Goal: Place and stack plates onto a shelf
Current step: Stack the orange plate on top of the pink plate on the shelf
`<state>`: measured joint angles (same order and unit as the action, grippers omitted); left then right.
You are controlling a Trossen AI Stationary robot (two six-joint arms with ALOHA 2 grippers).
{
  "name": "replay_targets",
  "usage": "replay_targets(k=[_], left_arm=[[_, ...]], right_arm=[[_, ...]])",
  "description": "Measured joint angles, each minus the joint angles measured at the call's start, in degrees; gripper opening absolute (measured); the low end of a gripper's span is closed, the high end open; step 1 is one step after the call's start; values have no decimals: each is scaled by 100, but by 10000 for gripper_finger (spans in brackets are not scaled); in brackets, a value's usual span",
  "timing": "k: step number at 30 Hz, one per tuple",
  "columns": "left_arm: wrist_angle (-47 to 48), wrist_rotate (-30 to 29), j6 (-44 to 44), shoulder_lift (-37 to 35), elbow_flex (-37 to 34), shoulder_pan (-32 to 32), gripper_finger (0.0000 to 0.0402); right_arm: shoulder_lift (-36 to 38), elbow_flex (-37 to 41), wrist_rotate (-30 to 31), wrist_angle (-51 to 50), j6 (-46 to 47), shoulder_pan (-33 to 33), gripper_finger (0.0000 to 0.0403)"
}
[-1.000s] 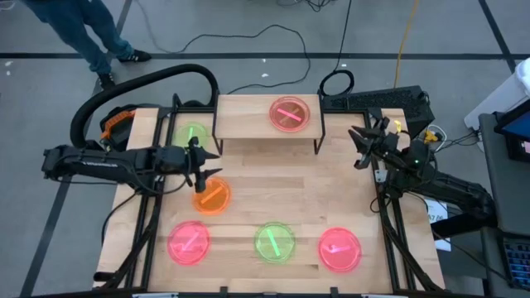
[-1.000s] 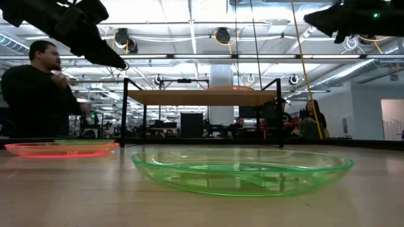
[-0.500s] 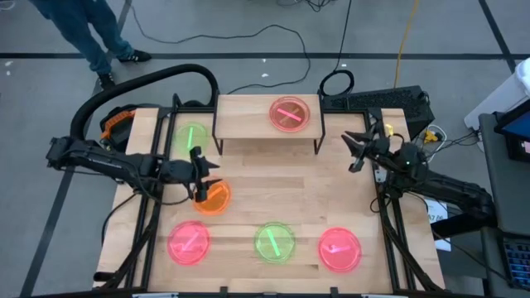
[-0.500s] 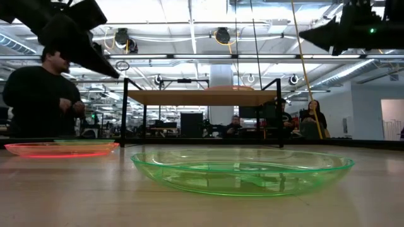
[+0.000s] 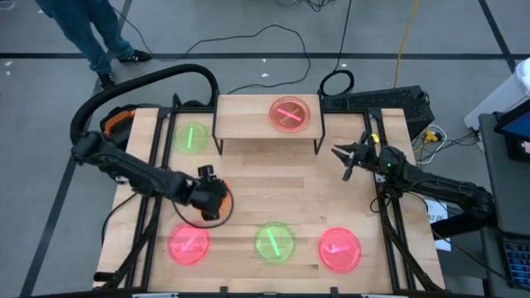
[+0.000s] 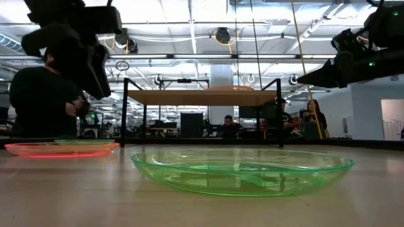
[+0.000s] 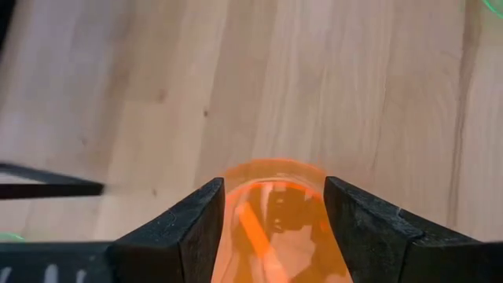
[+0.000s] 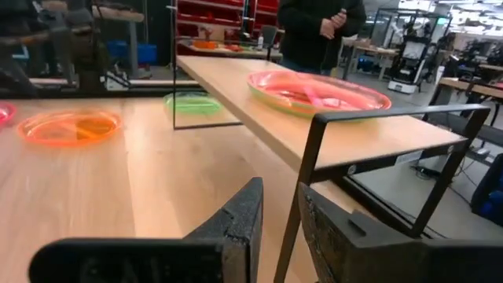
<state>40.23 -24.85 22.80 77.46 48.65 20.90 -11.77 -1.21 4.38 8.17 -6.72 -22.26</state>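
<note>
Two arms | left gripper (image 5: 213,201) jaws spread over orange plate (image 5: 217,199) | right gripper (image 5: 339,153) jaws nearly closed, beside shelf (image 5: 248,124)

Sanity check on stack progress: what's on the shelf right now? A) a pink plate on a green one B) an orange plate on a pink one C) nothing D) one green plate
A: the high view shows a pink plate on a green one on the shelf; the right wrist view shows the same.
</note>
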Motion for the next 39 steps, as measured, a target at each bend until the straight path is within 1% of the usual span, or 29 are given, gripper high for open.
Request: replay_targets(k=[4, 9, 12, 17, 20, 29, 31, 33, 39], left_arm=[[-30, 11, 624, 335, 58, 117, 225], [-160, 77, 1055, 609, 61, 297, 225], [-305, 86, 1120, 837, 62, 363, 225], [-412, 359, 1236, 1313, 62, 461, 225], [-393, 396, 1292, 1576, 62, 515, 225], [-95, 423, 1351, 1879, 81, 492, 221], [-49, 453, 1374, 1881, 84, 475, 207], [-68, 473, 1373, 1883, 84, 473, 182], [-16, 469, 1145, 1899, 69, 467, 82]], right_arm=[[-31, 4, 1, -82, 1, 1, 70], [-30, 9, 0, -77, 0, 2, 70], [-28, 11, 2, -69, 0, 0, 70], [-30, 15, 0, -71, 0, 0, 70], [-28, 15, 2, -69, 1, 0, 70], [-28, 22, 2, -71, 0, 0, 70], [-28, 22, 2, -71, 0, 2, 70], [-30, 22, 2, -71, 0, 1, 70], [-28, 22, 0, -69, 0, 0, 70]])
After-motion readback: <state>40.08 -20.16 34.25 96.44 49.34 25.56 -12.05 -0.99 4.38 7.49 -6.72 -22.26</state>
